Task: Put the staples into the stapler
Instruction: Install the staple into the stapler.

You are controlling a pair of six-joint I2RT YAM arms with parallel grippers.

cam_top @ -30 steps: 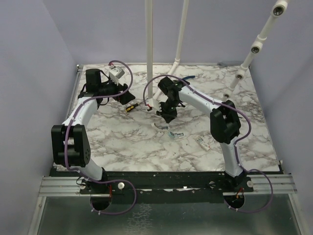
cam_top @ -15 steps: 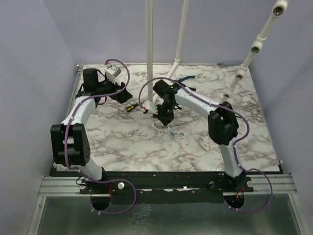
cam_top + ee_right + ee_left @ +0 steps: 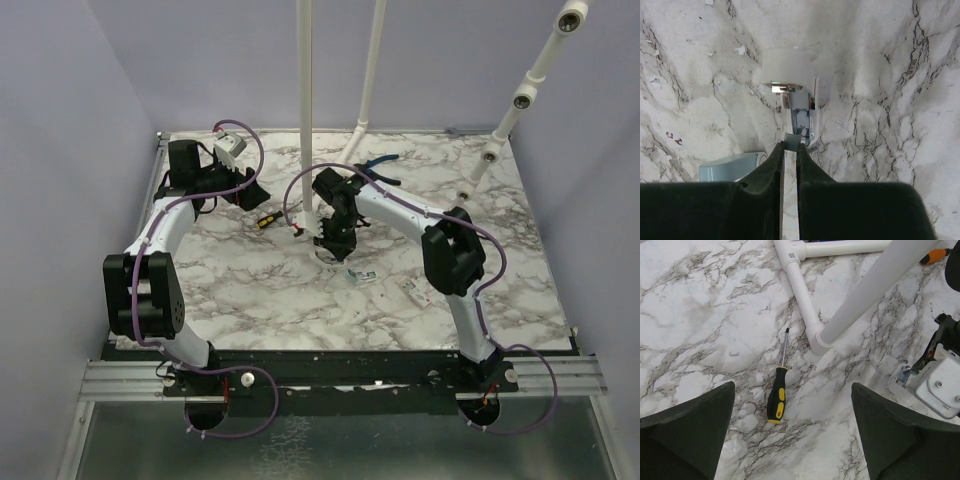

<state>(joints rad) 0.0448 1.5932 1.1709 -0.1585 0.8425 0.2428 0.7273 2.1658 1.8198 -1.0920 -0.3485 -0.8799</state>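
The stapler (image 3: 801,112) was seen opened on the table (image 3: 890,75), touched at its near end by the closed right gripper (image 3: 790,147), its long axis running left to right; the left gripper (image 3: 792,390) was spread wide, farther off.

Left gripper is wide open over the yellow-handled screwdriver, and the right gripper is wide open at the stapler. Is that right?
Not quite. The right gripper is not wide open: the right wrist view shows its fingers almost together, at the stapler. The rest holds: the left gripper is wide open over the yellow-handled screwdriver.
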